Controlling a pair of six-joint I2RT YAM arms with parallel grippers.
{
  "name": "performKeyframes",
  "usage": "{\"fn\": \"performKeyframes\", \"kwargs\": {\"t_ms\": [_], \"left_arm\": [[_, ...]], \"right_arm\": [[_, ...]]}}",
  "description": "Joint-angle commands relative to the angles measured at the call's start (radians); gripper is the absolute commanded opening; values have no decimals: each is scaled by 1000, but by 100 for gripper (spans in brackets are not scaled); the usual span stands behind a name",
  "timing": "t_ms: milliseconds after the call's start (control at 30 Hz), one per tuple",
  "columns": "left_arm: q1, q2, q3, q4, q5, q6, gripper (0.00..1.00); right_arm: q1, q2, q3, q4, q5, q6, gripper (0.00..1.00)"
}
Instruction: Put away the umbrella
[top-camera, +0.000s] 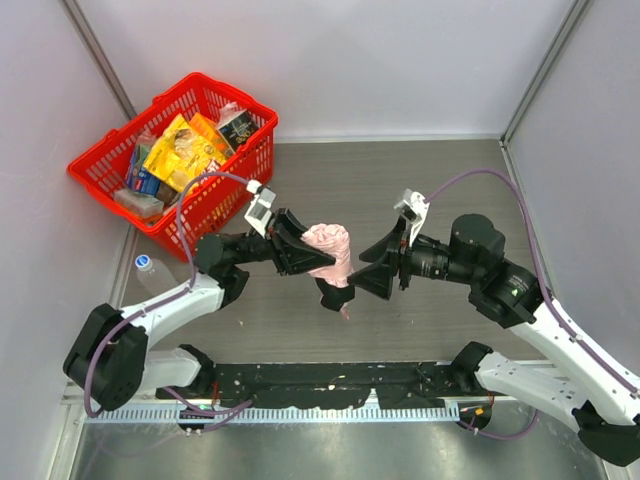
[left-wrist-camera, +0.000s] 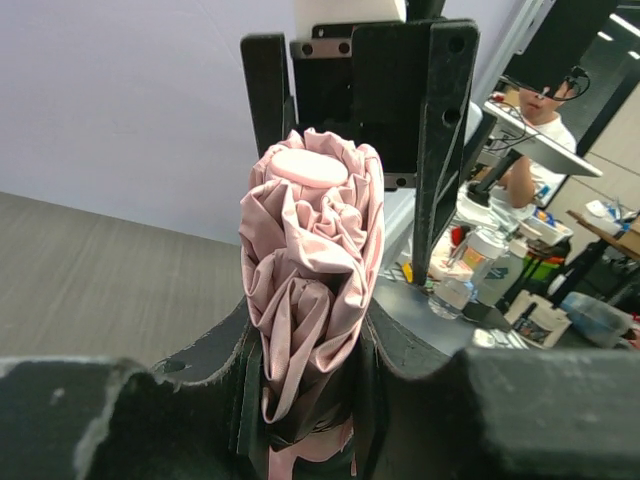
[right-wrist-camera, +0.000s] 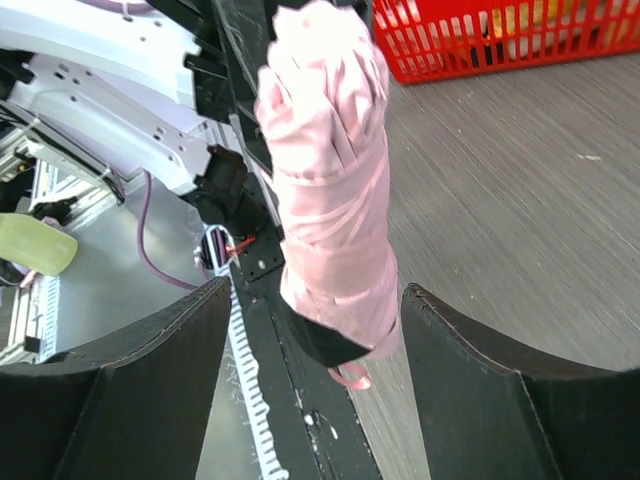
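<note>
The umbrella (top-camera: 331, 246) is folded into a pale pink bundle and held off the table between the two arms. My left gripper (top-camera: 312, 256) is shut on it near its black lower end; in the left wrist view the pink folds (left-wrist-camera: 310, 250) rise from between the fingers (left-wrist-camera: 215, 360). My right gripper (top-camera: 363, 270) is open just right of it. In the right wrist view the umbrella (right-wrist-camera: 330, 190) hangs between the spread fingers (right-wrist-camera: 190, 330) without touching them. A small pink loop (right-wrist-camera: 350, 378) dangles below its black band.
A red basket (top-camera: 100, 165) full of packaged goods stands at the back left, and its mesh wall (right-wrist-camera: 450, 55) shows in the right wrist view. A water bottle (top-camera: 150, 268) lies by the left wall. Walls close in the table on both sides.
</note>
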Motion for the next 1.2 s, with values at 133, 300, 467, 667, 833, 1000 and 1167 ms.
{"fn": "performKeyframes", "kwargs": {"t_ms": [133,300,467,667,833,1000,1167], "left_arm": [[2,45,64,239,-24,-161,0],[2,63,67,239,-50,-177,0],[4,54,52,238,-88,-169,0],[7,31,62,140,-137,-154,18],[93,-128,76,-341,-252,9,85],[160,-357,165,-1014,-549,344,100],[160,-449,280,-1436,-913,517,100]], "right_arm": [[22,105,50,120,-7,59,64],[53,136,21,207,-11,100,55],[94,174,16,235,27,112,53],[138,214,-4,255,125,145,15],[144,190,-8,189,283,148,1],[138,179,51,-4,599,126,1],[89,309,182,-297,1104,142,1]]}}
